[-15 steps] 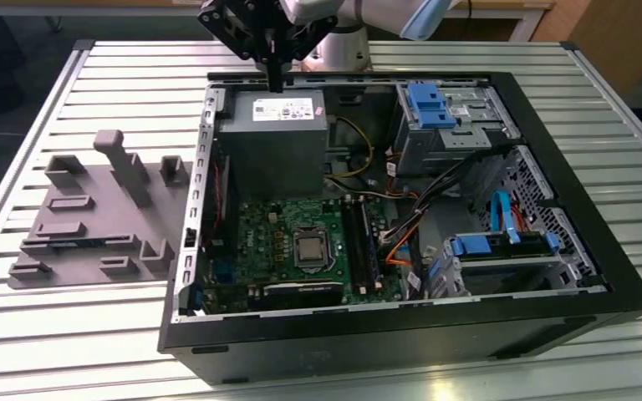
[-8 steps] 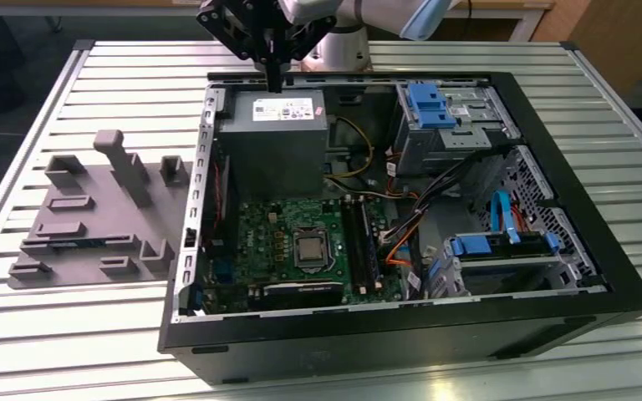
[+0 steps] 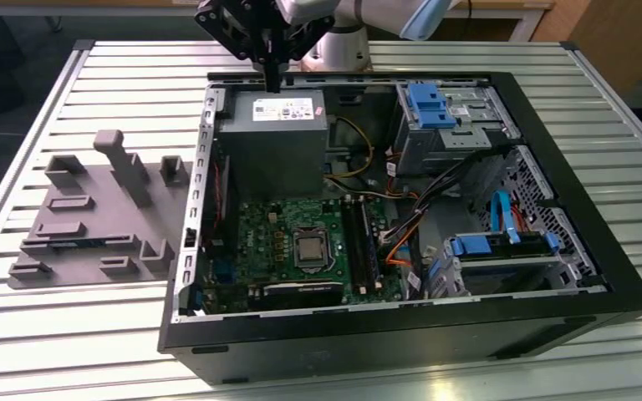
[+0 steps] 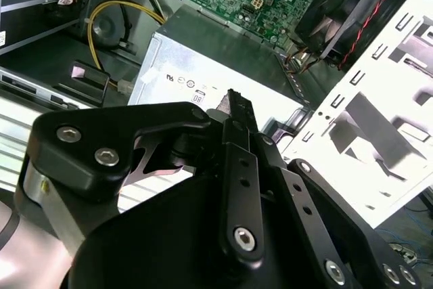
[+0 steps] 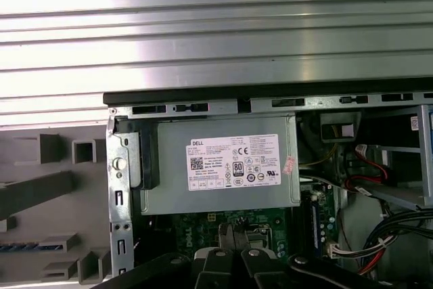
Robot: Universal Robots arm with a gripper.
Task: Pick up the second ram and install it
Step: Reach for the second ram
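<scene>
While the jaws hang together, the case (image 3: 624, 302) holds motherboard (image 3: 263, 236) and power supply (image 3: 267, 146).

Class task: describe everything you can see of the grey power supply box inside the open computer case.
The power supply is a grey sheet-metal box lying flat in a corner of the black case, beside the green motherboard. A white printed label sits on its upward face. Yellow wires run by its side. The gripper hangs over its labelled end, apparently not touching.
</scene>
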